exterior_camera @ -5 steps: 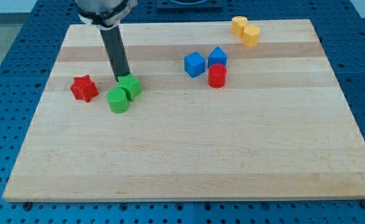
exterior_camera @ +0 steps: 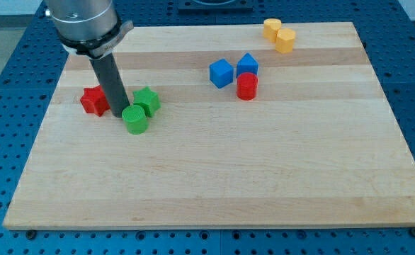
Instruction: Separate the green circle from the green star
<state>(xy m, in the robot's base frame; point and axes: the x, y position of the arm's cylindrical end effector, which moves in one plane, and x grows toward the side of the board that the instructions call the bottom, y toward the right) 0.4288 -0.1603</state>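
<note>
Tip: my tip [exterior_camera: 118,115] sits at the green circle's left edge, between it and the red star.
Green circle: the green circle [exterior_camera: 134,119] touches the green star [exterior_camera: 147,100] at its upper right.
Red star: the red star [exterior_camera: 93,100] is partly behind the rod.
Centre group: blue cube [exterior_camera: 221,73], a second blue block [exterior_camera: 248,64], red cylinder [exterior_camera: 246,86].
Top right: two yellow blocks [exterior_camera: 279,35] touching.
Surface: wooden board [exterior_camera: 214,170].

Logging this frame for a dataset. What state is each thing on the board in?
my tip: down, left of green circle
green circle: touching green star
green star: not yet separated
red star: left of rod
blue blocks: side by side
red cylinder: below them
yellow blocks: paired at top edge
</note>
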